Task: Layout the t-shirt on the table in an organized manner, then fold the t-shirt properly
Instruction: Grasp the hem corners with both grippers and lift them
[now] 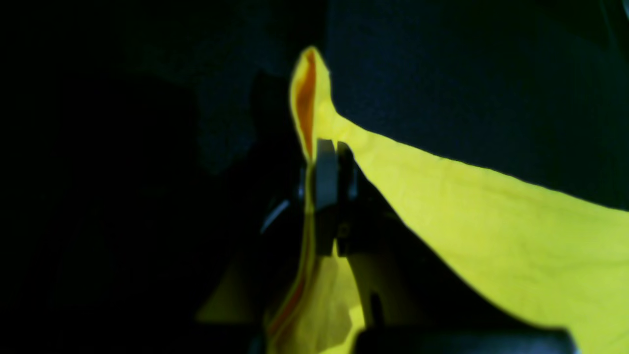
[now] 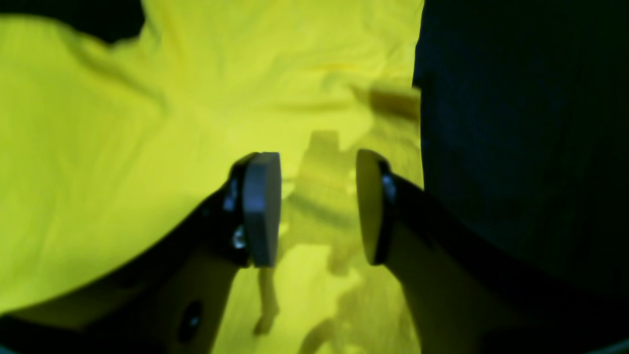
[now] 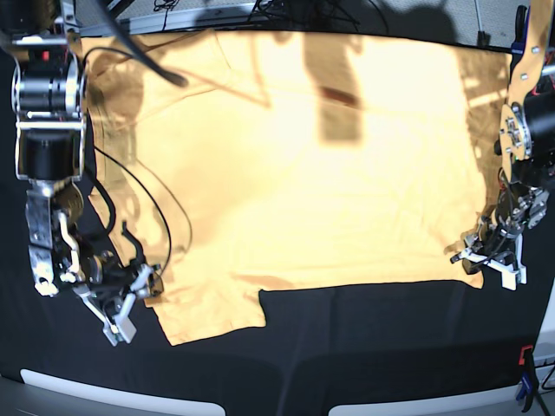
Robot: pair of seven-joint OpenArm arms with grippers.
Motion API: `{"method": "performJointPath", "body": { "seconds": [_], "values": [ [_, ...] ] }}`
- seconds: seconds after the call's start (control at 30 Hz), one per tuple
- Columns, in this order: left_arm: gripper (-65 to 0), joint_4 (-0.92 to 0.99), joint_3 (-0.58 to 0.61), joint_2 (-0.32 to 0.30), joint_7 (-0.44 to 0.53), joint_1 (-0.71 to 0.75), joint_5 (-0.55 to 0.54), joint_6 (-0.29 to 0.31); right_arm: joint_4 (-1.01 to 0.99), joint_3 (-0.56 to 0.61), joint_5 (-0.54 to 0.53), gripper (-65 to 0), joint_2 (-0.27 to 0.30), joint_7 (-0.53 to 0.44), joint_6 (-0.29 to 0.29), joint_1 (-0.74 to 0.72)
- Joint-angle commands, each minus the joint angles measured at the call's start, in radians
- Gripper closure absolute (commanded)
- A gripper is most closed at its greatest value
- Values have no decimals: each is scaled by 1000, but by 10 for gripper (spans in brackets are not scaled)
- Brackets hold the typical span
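The pale orange-yellow t-shirt lies spread over the black table, plain side up, with one sleeve at the lower left. My left gripper sits at the shirt's lower right corner. In the left wrist view this gripper is shut on a pinched fold of the t-shirt, which rises off the table. My right gripper hovers at the lower left sleeve. Its pads stand partly open over the t-shirt, close to the cloth's edge against the table, with nothing between them.
A black cable from the right-wrist arm loops over the shirt's left side. More cables run behind the table's far edge. A blue and red clamp grips the front right corner. White strips line the front edge.
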State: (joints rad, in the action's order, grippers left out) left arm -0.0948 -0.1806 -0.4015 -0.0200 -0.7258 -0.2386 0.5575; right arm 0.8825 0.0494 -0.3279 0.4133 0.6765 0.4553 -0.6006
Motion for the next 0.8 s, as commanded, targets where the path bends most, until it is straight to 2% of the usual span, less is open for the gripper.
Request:
{"method": "performJointPath", "body": {
  "seconds": [0.0, 0.1, 0.2, 0.33, 0.47, 0.77],
  "values": [
    [0, -18, 0, -11, 9, -28, -4, 11, -34, -8, -11, -287, 1, -27, 5, -77],
    [0, -18, 0, -11, 9, -27, -5, 11, -212, -8, 2, -314, -26, -34, 9, -192],
    [0, -18, 0, -11, 5, -27, -5, 11, -369, -8, 88, -314, -51, -58, 8, -293],
    [0, -18, 0, -11, 6, -24, -5, 11, -547, -8, 193, -314, -55, -71, -38, -376],
    [0, -18, 0, -11, 6, -22, -5, 11, -630, -8, 274, -314, -44, -70, -67, -390],
    [0, -18, 0, -11, 14, -23, -5, 11, -636, -8, 277, -314, -31, -45, -71, -332]
  ]
}}
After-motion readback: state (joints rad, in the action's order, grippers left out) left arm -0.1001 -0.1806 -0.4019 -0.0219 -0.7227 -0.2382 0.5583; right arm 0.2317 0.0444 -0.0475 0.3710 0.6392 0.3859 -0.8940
